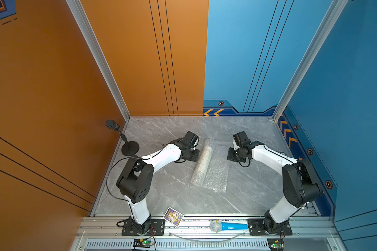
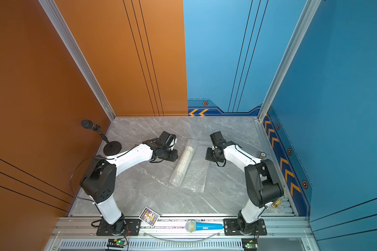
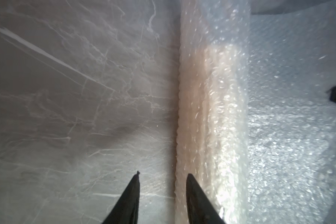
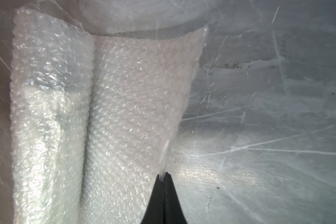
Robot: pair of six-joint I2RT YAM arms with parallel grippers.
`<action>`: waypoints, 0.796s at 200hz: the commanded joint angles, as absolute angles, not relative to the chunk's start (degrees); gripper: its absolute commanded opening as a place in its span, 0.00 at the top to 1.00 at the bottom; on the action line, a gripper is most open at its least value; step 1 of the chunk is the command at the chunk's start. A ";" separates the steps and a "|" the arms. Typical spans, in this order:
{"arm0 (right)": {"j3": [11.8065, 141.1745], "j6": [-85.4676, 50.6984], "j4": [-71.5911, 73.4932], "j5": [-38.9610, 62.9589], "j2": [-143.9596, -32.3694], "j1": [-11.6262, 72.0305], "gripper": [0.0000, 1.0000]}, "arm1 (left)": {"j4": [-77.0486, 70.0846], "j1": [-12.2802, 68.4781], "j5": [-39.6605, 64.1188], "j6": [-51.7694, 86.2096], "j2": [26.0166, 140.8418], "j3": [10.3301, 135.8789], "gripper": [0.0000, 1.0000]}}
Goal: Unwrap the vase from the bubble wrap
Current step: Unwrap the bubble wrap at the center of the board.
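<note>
At mid-table, my right gripper (image 4: 164, 174) clamps the bubble wrap (image 4: 136, 100) by its one flattened flap; my left gripper (image 3: 162, 173), part open, empty, flanks the rest, still rolled around the vase (image 3: 217, 97).

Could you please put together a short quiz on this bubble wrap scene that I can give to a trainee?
1. True or false: the right gripper has its jaws shut on an edge of the bubble wrap.
2. Where is the vase? A: standing bare. B: lying inside the rolled part of the wrap. C: lifted in the air.
3. Fill in: on the front rail lies a blue-handled toy ____.
Key: 1 true; 2 B; 3 microphone.
</note>
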State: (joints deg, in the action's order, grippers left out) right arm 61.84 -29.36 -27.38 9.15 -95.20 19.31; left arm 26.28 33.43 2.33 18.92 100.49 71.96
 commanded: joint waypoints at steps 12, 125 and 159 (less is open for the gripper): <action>60.63 -27.67 -27.23 9.67 -92.66 17.57 1.00 | 29.72 33.09 -1.21 17.66 95.12 71.40 0.58; 60.43 -20.76 -34.23 10.99 -89.39 9.87 1.00 | 31.35 42.27 -4.33 17.47 96.54 77.18 0.57; 61.03 -19.41 -35.07 11.86 -89.16 8.17 1.00 | 31.31 46.57 -5.36 16.82 101.14 83.49 0.57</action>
State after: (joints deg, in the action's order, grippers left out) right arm 60.88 -21.80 -32.14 11.20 -90.21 9.17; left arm 30.50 44.34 -3.14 18.00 98.19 79.20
